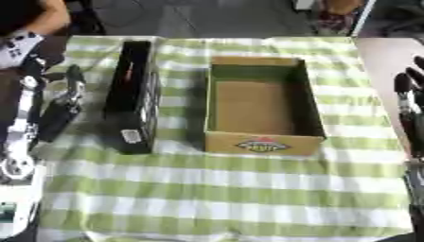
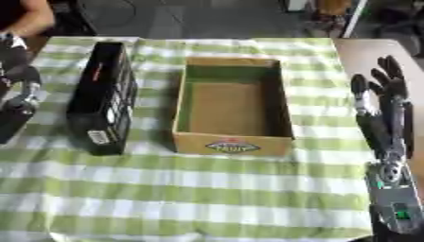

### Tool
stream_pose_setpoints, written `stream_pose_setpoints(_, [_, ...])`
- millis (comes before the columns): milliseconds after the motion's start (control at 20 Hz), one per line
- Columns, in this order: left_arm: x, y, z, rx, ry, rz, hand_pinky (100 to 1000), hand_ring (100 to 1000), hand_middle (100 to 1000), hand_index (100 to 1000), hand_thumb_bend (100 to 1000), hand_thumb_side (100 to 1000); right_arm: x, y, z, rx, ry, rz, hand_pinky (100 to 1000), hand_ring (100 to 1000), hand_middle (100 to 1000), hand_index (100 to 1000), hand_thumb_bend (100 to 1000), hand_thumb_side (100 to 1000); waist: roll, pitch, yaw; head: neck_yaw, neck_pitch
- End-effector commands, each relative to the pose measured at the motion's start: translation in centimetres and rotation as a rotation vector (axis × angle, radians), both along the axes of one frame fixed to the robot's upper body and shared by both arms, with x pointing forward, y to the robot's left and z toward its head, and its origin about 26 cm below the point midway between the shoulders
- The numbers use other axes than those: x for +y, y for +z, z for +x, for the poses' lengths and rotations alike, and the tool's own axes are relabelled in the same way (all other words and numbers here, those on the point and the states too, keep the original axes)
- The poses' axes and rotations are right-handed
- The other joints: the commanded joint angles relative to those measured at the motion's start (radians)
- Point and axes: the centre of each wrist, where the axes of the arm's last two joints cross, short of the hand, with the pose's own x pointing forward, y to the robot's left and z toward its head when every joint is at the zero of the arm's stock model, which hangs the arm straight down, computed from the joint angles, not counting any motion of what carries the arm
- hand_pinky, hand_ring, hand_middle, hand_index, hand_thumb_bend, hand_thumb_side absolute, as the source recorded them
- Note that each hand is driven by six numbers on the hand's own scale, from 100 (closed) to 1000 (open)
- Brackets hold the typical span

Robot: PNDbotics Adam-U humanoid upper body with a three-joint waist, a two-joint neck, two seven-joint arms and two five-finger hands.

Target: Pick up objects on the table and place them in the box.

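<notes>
An open cardboard box stands in the middle of the table, with nothing inside it. Just to its left a long black carton stands on its long side, with a white label on its near end. My left hand is left of the black carton, fingers stretched up and holding nothing; it does not touch the carton. At the table's right edge my right hand is raised with straight fingers, well apart from the cardboard box.
A green and white checked cloth covers the table. A bare brown surface lies beyond the cloth at the right. White and black gear sits along the left edge. A person's arm shows at the far left corner.
</notes>
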Motion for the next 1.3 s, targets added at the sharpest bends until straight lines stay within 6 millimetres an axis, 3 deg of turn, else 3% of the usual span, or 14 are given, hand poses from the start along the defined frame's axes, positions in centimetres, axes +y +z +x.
stream_pose_setpoints(50, [0.1,0.7,-0.1,-0.023,0.001,0.005,784,890,988,906,443,626,-0.4,0.7,0.0,-0.02,-0.005,-0.02,886,919,939,1000,523,740,0.002,-0.009,-0.001,0.009,-0.003])
stream_pose_setpoints(700, [0.2,0.9,-0.2,-0.021,0.007,0.023,782,881,968,903,473,633,-0.5,0.7,0.0,-0.02,-0.005,-0.021,886,919,939,1000,523,740,0.002,-0.009,-0.003,0.009,-0.007])
stream_pose_setpoints(850, [0.4,1.7,-0.3,-0.013,0.03,0.102,785,874,945,893,549,629,-0.5,0.7,0.0,-0.019,-0.004,-0.021,886,919,939,1000,522,740,0.003,-0.009,-0.005,0.011,-0.008])
stream_pose_setpoints(1100, [0.8,3.7,-0.7,0.003,0.015,0.33,795,879,936,895,566,625,-0.5,0.7,0.0,-0.017,-0.001,-0.025,886,919,939,1000,522,740,0.008,-0.01,-0.01,0.016,-0.012])
stream_pose_setpoints(1300, [1.1,4.4,-0.8,0.003,0.011,0.39,796,879,936,897,566,639,-0.5,0.6,-0.1,-0.016,-0.002,-0.025,886,920,939,1000,522,740,0.011,-0.011,-0.012,0.01,-0.017])
